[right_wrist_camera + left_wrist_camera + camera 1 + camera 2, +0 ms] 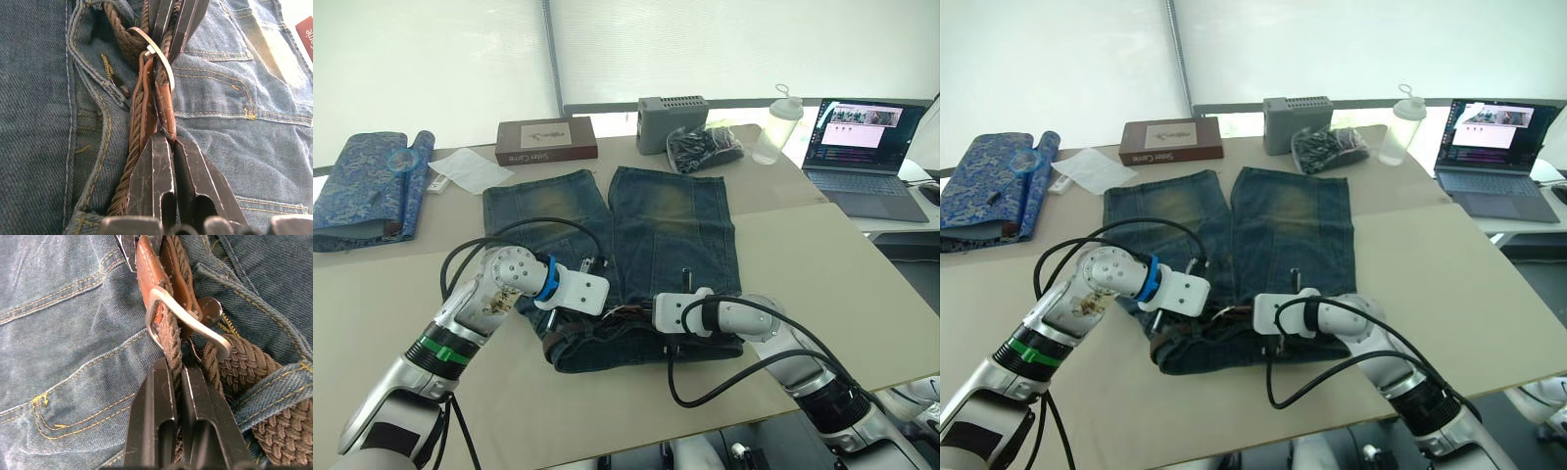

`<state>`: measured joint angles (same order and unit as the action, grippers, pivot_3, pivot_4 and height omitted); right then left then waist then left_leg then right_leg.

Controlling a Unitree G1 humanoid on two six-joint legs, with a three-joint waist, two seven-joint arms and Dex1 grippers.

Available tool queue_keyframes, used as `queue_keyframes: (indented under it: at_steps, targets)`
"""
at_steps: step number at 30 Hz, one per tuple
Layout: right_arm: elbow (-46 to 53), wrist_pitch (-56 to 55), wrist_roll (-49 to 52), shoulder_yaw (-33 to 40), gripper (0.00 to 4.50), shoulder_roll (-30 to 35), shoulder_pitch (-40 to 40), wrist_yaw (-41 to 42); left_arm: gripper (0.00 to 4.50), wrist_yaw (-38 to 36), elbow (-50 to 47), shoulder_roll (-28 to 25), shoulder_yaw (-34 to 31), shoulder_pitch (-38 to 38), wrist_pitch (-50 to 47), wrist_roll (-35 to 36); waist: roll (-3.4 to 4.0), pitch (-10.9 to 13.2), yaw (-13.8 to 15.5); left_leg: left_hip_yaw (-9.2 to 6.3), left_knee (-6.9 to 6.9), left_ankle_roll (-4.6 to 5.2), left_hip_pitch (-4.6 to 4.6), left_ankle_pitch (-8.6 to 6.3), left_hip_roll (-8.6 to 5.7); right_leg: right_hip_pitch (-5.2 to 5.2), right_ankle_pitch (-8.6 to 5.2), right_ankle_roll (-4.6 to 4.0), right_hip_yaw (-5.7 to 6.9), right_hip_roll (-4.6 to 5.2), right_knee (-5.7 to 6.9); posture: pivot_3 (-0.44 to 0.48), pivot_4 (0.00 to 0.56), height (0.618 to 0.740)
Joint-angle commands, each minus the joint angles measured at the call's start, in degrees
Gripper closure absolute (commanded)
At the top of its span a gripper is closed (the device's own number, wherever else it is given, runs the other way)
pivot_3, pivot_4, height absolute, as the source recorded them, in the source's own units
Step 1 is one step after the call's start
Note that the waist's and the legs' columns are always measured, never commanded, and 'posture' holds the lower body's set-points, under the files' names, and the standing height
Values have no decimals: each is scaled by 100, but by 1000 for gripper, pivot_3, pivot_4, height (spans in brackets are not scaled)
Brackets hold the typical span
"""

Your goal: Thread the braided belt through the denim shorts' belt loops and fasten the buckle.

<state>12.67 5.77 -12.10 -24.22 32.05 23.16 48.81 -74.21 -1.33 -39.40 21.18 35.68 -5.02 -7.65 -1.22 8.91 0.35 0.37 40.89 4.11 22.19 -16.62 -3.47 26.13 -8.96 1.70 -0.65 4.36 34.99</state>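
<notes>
The denim shorts (675, 225) lie flat on the table with the waistband nearest me. The braided belt (244, 372) runs along the waistband and passes under one of the belt loops (274, 391). The silver buckle (188, 320) lies at the middle of the waistband, beside the shorts' button. My left gripper (177, 368) is shut on the braided strap where it comes through the buckle. My right gripper (168, 139) faces it from the other side, shut on the brown leather end (164, 107) that carries the buckle (159, 54). The two grippers' tips nearly meet.
Behind the shorts stand a brown box (546, 140), a grey box (674, 122), a dark bag (705, 147) and a clear bottle (778, 122). A laptop (867, 157) sits far right, a blue patterned cloth (367, 186) far left, and white paper (470, 168) beside it.
</notes>
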Motion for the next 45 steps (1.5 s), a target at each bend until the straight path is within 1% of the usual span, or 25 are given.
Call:
queue_keyframes:
  at_steps: [1, 3, 4, 6, 9, 12, 14, 16, 17, 18, 20, 25, 27, 29, 31, 33, 34, 40, 42, 43, 44, 45]
  targets:
    - [218, -3, 99, 193, 4500, -27, 28, -24, 2530, -12, -391, 44, -521, -7, -592, 728, 0, 0, -5, 0, 0, 0, 0, 0, 0, 0, 0, 0, 0, 0, 0, 0, 150, 740]
    - [275, 55, 121, 226, 4500, -19, 25, -5, 1646, -89, -748, 69, -874, -56, -1405, 1405, 0, 0, -13, 0, 0, 0, 0, 0, 1, 2, 0, 0, 0, 0, 0, 0, 150, 740]
    - [294, 68, 126, 240, 4500, -9, 19, 2, 1646, -128, -920, 61, -1001, -77, -1744, 1677, 0, 0, -19, 0, 0, 0, 0, 0, 1, 2, 0, 0, 0, 0, 0, 0, 150, 740]
    - [342, 103, 140, 277, 4500, 9, -6, 9, 1646, -228, -1390, -56, -1383, -212, -2649, 2481, 0, 0, -29, -1, 0, -1, 1, 0, 2, 2, 0, 0, 0, 0, 0, 0, 150, 740]
    - [415, 176, 150, 351, 4500, 33, -62, -19, 1646, -123, -1898, -231, -1996, -521, -3705, 3465, 0, 0, -77, -1, -1, -2, -1, 1, 3, 2, -1, 1, -1, 0, 0, 0, 150, 740]
    - [467, 232, 162, 442, 4500, 68, -101, -31, 2468, 254, -2101, -203, -2628, -707, -4815, 4494, 0, 1, -82, -8, -2, -7, -2, 3, 4, 1, -1, 0, 0, -1, 1, 0, 150, 740]
    - [499, 267, 185, 507, 4500, 103, -126, -27, 3387, 592, -2088, -154, -2922, -934, -5157, 4790, 0, 1, -77, -13, -1, -9, -2, 5, 3, 0, -1, 0, 1, 0, 1, 0, 150, 740]
    - [555, 316, 206, 581, 4500, 147, -185, -35, 4345, 869, -2035, -172, -3061, -1356, -5124, 4748, 0, 0, -84, -12, -4, -17, -10, 7, 2, -5, -1, -1, -1, 1, 1, 0, 150, 740]
    - [579, 332, 216, 605, 4500, 165, -211, -40, 4462, 944, -2053, -199, -3077, -1504, -5068, 4731, 0, 1, -89, -12, -6, -31, -13, 14, 2, -6, -2, -1, -3, 1, 1, 0, 150, 740]
    - [608, 343, 223, 623, 4500, 189, -239, -42, 4462, 1041, -2058, -192, -3096, -1717, -5024, 4710, 0, 1, -86, -12, -11, -52, -14, 25, 1, -6, -2, -2, -4, 0, -1, 0, 150, 740]
    - [650, 356, 233, 641, 4500, 229, -283, -42, 4462, 1145, -2103, -233, -3019, -2051, -4839, 4600, 0, 1, -73, -12, -12, -57, -11, 27, 2, -4, -3, -3, -4, 1, -1, 0, 150, 740]
    - [749, 410, 236, 674, 4500, 280, -377, -48, 4462, 1228, -2286, -358, -2791, -2710, -4389, 4407, 0, 1, -24, -12, -12, -42, -13, 17, 3, -5, -2, -5, -6, 8, -2, 0, 150, 740]
    - [778, 440, 231, 678, 4500, 284, -396, -59, 4462, 1269, -2308, -395, -2735, -2840, -4271, 4378, 1, 1, -15, -12, -14, -39, -12, 14, 5, -3, -2, -6, -7, 7, -2, 0, 150, 740]
    - [809, 471, 214, 678, 4500, 290, -425, -77, 4462, 1307, -2222, -502, -2541, -2994, -3970, 4073, 1, 1, 5, -13, -15, -40, -12, 14, 6, -1, -2, -8, -5, 8, -2, 0, 150, 740]
    - [804, 480, 187, 698, 4500, 310, -450, -111, 4462, 1383, -1984, -658, -2153, -3156, -3443, 3461, 1, 1, 17, -13, -15, -28, -12, 7, 6, -1, -2, -10, -5, 8, -3, 0, 150, 740]
    - [803, 467, 187, 788, 4500, 380, -498, -135, 4462, 1606, -1631, -692, -1766, -3239, -2986, 2879, 6, 3, 40, -12, -17, -23, -14, 4, 6, -2, -2, -11, -7, 10, -3, 0, 150, 740]
    - [809, 459, 185, 835, 4500, 426, -521, -145, 4462, 1635, -1529, -706, -1652, -3278, -2823, 2724, 6, 3, 46, -12, -17, -21, -17, 3, 6, -5, -2, -11, -6, 14, -3, 0, 150, 740]
    - [835, 445, 298, 1303, 4500, 823, -720, -144, 4462, 1900, -1010, -625, -1368, -3379, -2290, 2248, 38, -14, 72, -15, -18, -15, -53, -2, 12, -39, -4, -9, 2, 48, -9, 0, 150, 740]
    - [830, 436, 338, 1500, 4500, 971, -815, -141, 4462, 1962, -871, -606, -1315, -3347, -2212, 2175, 49, -16, 74, -15, -22, -13, -86, -3, 17, -83, -9, -7, 7, 45, -15, 0, 150, 740]
    - [802, 410, 344, 1652, 4500, 1085, -888, -147, 4462, 1999, -765, -598, -1277, -3320, -2168, 2114, 55, -20, 71, -15, -29, -11, -107, -4, 19, -106, -28, -2, 9, 46, -19, 0, 150, 740]
    - [764, 377, 351, 1796, 4500, 1194, -957, -157, 4462, 2036, -656, -587, -1246, -3292, -2127, 2062, 60, -22, 67, -15, -32, -10, -117, -5, 21, -118, -76, 33, 9, 47, -20, 0, 150, 740]
    - [726, 354, 361, 1957, 4500, 1306, -1039, -169, 4462, 2057, -538, -594, -1207, -3276, -2078, 2007, 68, -27, 70, -15, -32, -10, -118, -5, 21, -119, -92, 15, 9, 48, -16, 0, 150, 740]
